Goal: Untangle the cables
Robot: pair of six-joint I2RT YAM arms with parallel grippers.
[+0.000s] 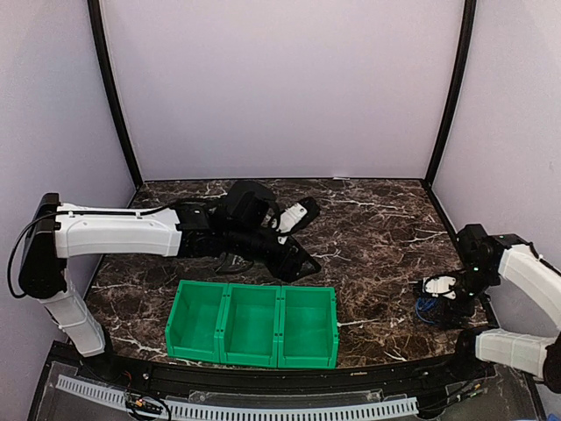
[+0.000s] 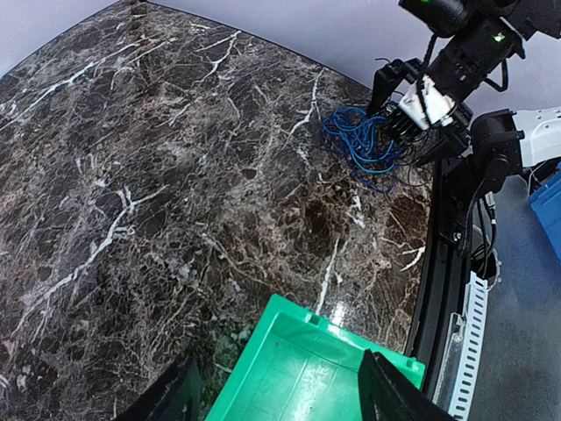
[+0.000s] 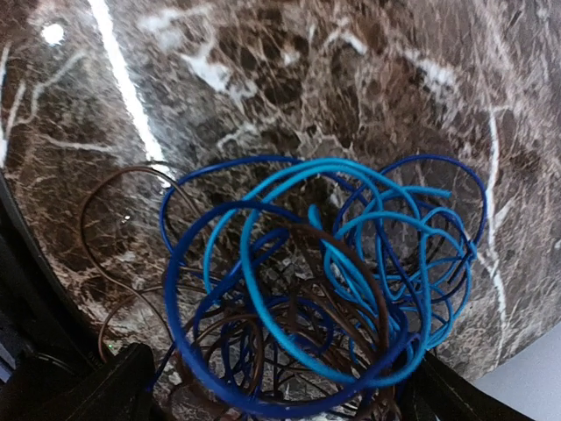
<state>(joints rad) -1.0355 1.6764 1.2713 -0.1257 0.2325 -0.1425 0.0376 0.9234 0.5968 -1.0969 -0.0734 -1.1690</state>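
The cables (image 3: 324, 289) lie in one tangled ball of dark blue, light blue and brown wires on the marble table. They sit near its right edge (image 1: 428, 309) and show at the upper right of the left wrist view (image 2: 361, 142). My right gripper (image 3: 276, 399) hangs straight over the tangle, open, with a dark finger (image 3: 96, 386) on each side of the loops. From above, the right gripper (image 1: 436, 296) covers part of the wires. My left gripper (image 2: 280, 399) is open and empty above the green bin (image 2: 298, 368), far from the cables.
A row of three green bins (image 1: 252, 323) stands at the front middle of the table. The left arm (image 1: 123, 232) reaches across behind them to the left gripper (image 1: 298, 261). The black table frame (image 2: 438, 263) runs just beside the tangle.
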